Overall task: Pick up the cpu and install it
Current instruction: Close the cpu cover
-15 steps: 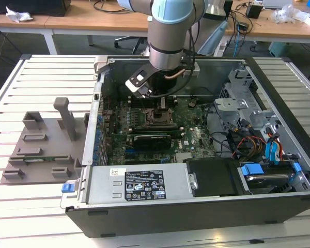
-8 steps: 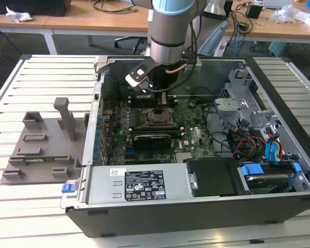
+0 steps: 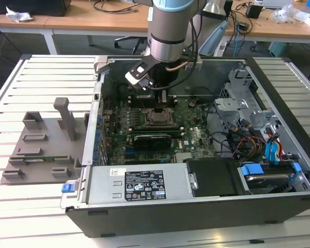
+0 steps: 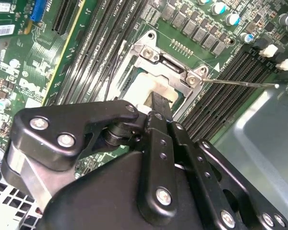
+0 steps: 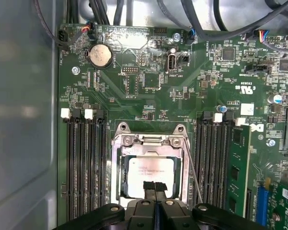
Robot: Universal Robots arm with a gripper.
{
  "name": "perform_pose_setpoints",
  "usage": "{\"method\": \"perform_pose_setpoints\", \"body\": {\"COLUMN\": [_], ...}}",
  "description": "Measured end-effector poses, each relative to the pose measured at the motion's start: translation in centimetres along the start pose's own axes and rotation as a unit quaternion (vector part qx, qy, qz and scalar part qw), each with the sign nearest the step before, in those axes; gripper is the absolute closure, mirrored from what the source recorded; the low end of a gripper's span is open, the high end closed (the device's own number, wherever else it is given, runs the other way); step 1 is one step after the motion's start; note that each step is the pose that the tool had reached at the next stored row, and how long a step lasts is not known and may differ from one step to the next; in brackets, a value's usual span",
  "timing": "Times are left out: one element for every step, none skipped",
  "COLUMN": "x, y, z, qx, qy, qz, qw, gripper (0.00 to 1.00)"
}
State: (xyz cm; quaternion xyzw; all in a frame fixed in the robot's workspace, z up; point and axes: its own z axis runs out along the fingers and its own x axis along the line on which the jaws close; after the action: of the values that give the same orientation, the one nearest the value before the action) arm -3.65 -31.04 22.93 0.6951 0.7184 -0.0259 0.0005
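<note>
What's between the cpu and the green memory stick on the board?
In the first wrist view: the silver socket frame, a thin wire lever, then empty black memory slots, going from the cpu to the memory stick.

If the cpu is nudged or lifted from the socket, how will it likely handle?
The cpu looks like a thin, flat metal-topped plate: probably stiff, light, unlikely to roll. Its smooth top may be slippery. Lying inside the socket frame, it likely won't slide sideways.
</note>
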Motion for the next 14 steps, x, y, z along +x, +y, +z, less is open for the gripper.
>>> {"method": "perform_pose_setpoints", "body": {"x": [-0.01, -0.01, -0.02, -0.04, -0.05, -0.06, -0.08, -0.09, -0.1, -0.11, -0.11, -0.13, -0.13, -0.14], "y": [-0.01, -0.02, -0.02, -0.04, -0.05, -0.06, -0.08, -0.09, -0.1, -0.11, -0.11, -0.13, -0.13, -0.14], "z": [-0.2, -0.45, -0.67, -1.03, -1.43, -1.74, -2.14, -2.47, -2.75, -2.96, -3.14, -3.48, -3.64, -3.77], "qx": [0.0, 0.0, 0.0, 0.0, 0.0, 0.0, 0.0001, 0.0001, 0.0, 0.0001, 0.0, 0.0001, 0.0001, 0.0001], "qy": [-0.0002, -0.0004, -0.0006, -0.0009, -0.0011, -0.0013, -0.0016, -0.0019, -0.0019, -0.0019, -0.0019, -0.002, -0.002, -0.002], "qz": [0.0, 0.0, 0.0, 0.0, 0.0, 0.0, 0.0, 0.0, 0.0, 0.0, 0.0, 0.0, 0.0, 0.0], "qw": [1.0, 1.0, 1.0, 1.0, 1.0, 1.0, 1.0, 1.0, 1.0, 1.0, 1.0, 1.0, 1.0, 1.0], "gripper": [0.89, 0.89, 0.89, 0.89, 0.89, 0.89, 0.89, 0.89, 0.89, 0.89, 0.89, 0.89, 0.89, 0.89]}}
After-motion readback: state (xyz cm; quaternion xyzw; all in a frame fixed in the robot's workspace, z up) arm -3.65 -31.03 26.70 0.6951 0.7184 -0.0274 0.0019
